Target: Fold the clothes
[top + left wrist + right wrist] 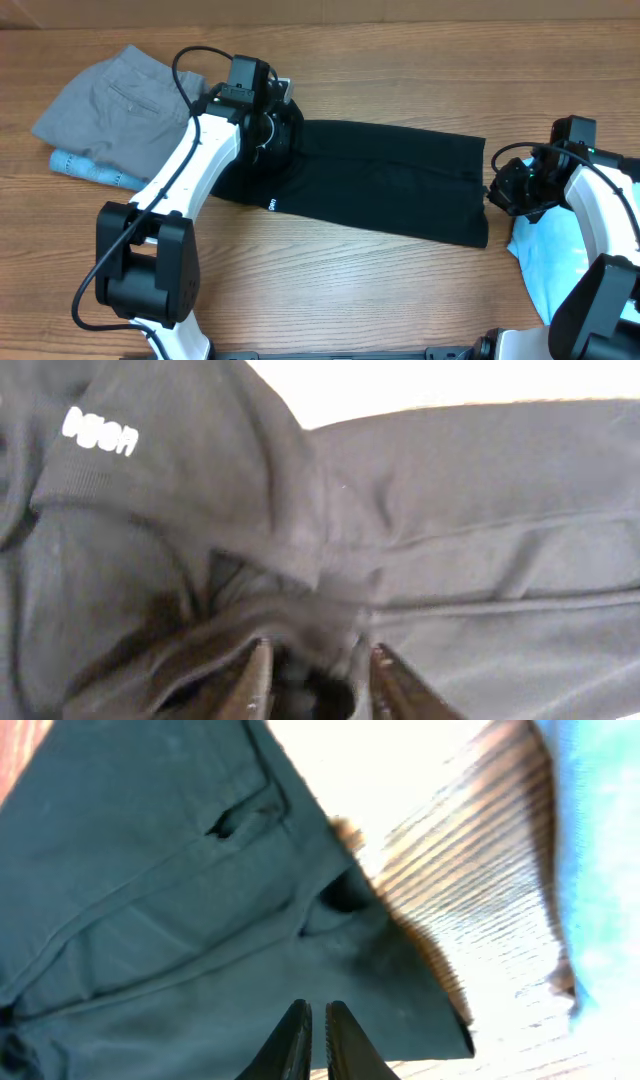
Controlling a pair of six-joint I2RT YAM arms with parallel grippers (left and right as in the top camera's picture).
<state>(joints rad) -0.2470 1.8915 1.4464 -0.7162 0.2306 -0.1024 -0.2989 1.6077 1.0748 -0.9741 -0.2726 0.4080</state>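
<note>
The black trousers (pixel 390 185) lie flat across the middle of the table, with a small white logo (pixel 271 204) near their left end. My left gripper (pixel 272 135) is above that left end, which is bunched up. In the left wrist view its fingers (pixel 320 665) are partly open at a fold of the black fabric (pixel 480 510), with the logo (pixel 100 432) at upper left. My right gripper (pixel 497 192) is at the right edge of the trousers. In the right wrist view its fingers (pixel 318 1015) are shut over the fabric (pixel 150 870), with nothing seen between them.
Grey shorts (pixel 120 100) with a back pocket lie at the back left, on top of a light-blue printed cloth (pixel 85 168). Another light-blue cloth (pixel 555 255) lies at the right under my right arm; it also shows in the right wrist view (pixel 600 850).
</note>
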